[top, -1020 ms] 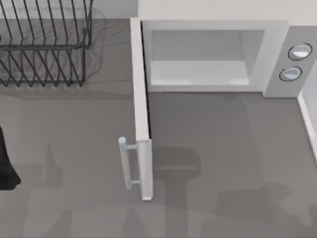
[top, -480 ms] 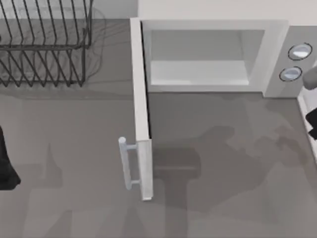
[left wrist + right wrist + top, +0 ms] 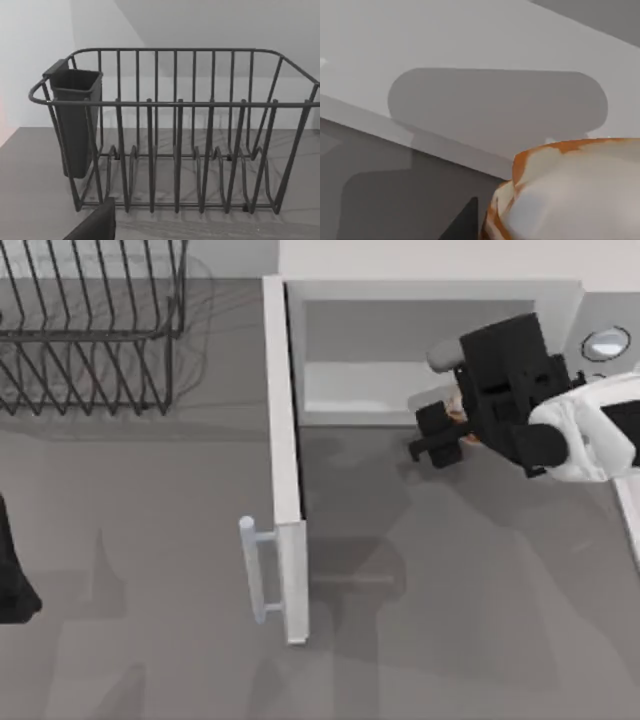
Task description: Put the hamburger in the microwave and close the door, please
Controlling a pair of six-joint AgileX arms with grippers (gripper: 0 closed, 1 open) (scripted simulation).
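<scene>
Top view: right gripper (image 3: 440, 435) poised at the front right of the microwave (image 3: 430, 350), just at the threshold of its pale cavity, jaws pinching the hamburger (image 3: 458, 412), seen as a small orange patch between the black fingers. Door (image 3: 283, 455) swung fully open, standing edge-on toward the viewer at the cavity's left, bar handle (image 3: 252, 568) on its outer face. Two round knobs (image 3: 605, 343) on the right-hand panel, one partly hidden by the arm. Right wrist view: hamburger (image 3: 570, 192) close up, tan-orange with pale patches, before the microwave's light wall. Left arm (image 3: 15, 570) parked at the table's left edge; its wrist view facing a wire dish rack (image 3: 175, 130) with a dark cutlery cup (image 3: 75, 120).
</scene>
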